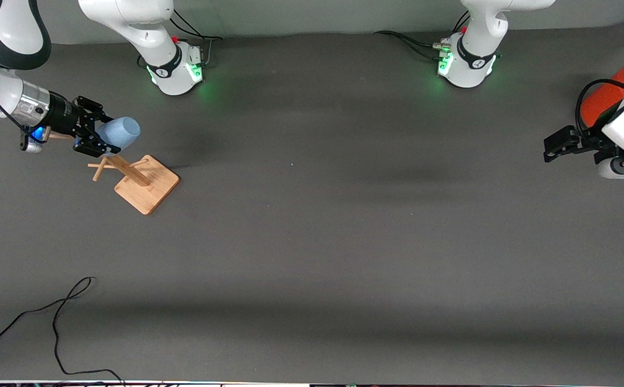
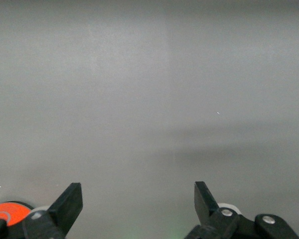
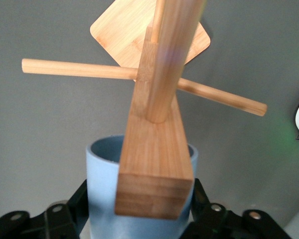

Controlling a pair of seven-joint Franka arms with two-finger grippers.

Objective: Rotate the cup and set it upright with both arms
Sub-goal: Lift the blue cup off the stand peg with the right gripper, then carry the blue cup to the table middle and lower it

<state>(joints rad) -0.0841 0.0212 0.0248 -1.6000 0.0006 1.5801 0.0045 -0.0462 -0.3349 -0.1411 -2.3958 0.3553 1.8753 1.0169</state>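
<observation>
The right gripper's [image 1: 98,141] black fingers [image 3: 72,206] are pressing in on either side of the cup [image 1: 120,133], clamping its light-blue wall near the mouth, and the cup is lying sideways in the air with its rounded base pointing toward the middle of the table. From the right wrist view the cup's [image 3: 102,196] open mouth is facing the wooden rack [image 3: 154,149], and the square top of the rack's post is showing right in front of the opening; whether the post is actually entering the cup I cannot tell. The rack [image 1: 139,177] is standing on its flat wooden base toward the right arm's end of the table, thin pegs sticking out from its post, and the held cup is hanging just beside that post, below its top. Over at the left arm's end, the left gripper [image 1: 557,144] is waiting high above the dark table [image 1: 312,226], its two fingers [image 2: 67,204] standing well apart with nothing between them. An orange-red can [image 1: 602,99] is sitting right beside that wrist, partly hidden by the arm. A thin black cable [image 1: 56,322] is lying looped on the table much nearer to the front camera than the rack.
</observation>
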